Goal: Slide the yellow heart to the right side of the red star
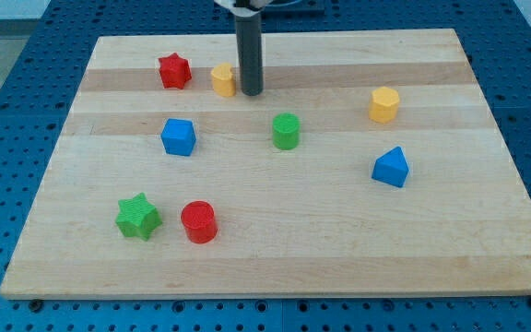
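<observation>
**Desk:** What are you seeing on the worktop right now?

**Me:** I'm looking at my tip sitting at the far side of the board, touching or just beside the right edge of the yellow heart. The heart is lying just to the right of the red star, with a small gap between them. There is no hand on this rig, only the rod, so nothing is being grasped or released; it is simply pressing or resting against the block.

**Desk:** So which step are you in?

**Me:** I'm judging that I'm finishing the placement. The heart is already sitting on the star's right, roughly level with it, so the task is looking close to done.

**Desk:** What is the next move calling for?

**Me:** If anything, a very short nudge leftward to close the gap, without driving the heart into the star and shifting it. Otherwise I'm thinking of drawing the tip away to the right, so I'm not dragging the heart along.

**Desk:** Anything in the way?

**Me:** Not that I can see. The green cylinder and the blue cube are sitting nearer to me, well apart from the heart. The yellow hexagon block and the blue wedge-like block are lying off to the right, and the green star and red cylinder are staying near the front edge, well clear of my path
</observation>
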`<state>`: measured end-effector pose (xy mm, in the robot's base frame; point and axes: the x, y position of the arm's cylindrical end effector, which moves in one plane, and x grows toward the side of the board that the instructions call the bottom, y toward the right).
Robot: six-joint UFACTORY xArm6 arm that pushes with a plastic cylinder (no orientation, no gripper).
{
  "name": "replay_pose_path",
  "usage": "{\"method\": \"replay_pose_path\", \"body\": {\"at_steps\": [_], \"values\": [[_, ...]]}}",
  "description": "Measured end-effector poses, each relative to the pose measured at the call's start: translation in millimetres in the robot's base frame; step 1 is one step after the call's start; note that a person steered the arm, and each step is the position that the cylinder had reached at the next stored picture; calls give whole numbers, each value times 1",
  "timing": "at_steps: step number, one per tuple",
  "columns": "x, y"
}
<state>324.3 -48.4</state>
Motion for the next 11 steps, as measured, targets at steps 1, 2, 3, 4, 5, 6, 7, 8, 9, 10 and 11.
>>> {"method": "replay_pose_path", "body": {"at_steps": [1, 2, 3, 4, 5, 6, 7, 8, 9, 10, 11], "values": [[1, -29], [1, -37], [-9, -38], [-19, -38], [-21, -38], [-24, -39], [-24, -37], [-24, -26], [-28, -22], [-32, -22], [-15, -3]]}}
